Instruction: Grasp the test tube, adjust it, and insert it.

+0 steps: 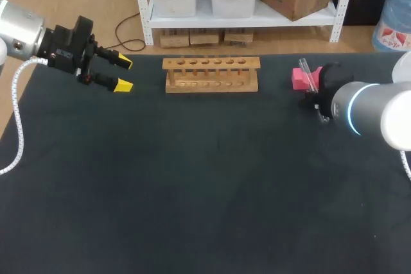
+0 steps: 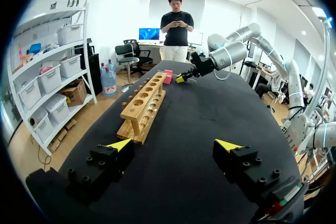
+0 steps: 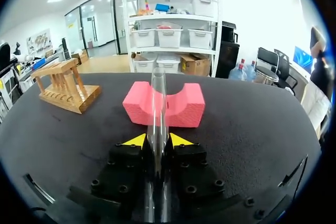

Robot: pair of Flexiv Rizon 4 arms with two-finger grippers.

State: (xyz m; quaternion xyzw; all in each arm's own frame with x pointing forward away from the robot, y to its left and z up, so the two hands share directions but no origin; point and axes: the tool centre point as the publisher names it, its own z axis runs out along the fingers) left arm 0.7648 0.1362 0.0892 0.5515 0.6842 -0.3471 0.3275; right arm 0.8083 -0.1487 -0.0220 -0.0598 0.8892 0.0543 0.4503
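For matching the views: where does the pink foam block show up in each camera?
Head view: pink block on the table, right of the wooden rack.
Left wrist view: pink block far ahead of the left claw, past the far end of the wooden rack.
Right wrist view: pink block just ahead of the right claw, behind the test tube it grips.
Shared landmark: the wooden rack, visible in all three.

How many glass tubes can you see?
1. The test tube is clamped between the right arm's jaws, by the pink block. The wooden rack looks empty.
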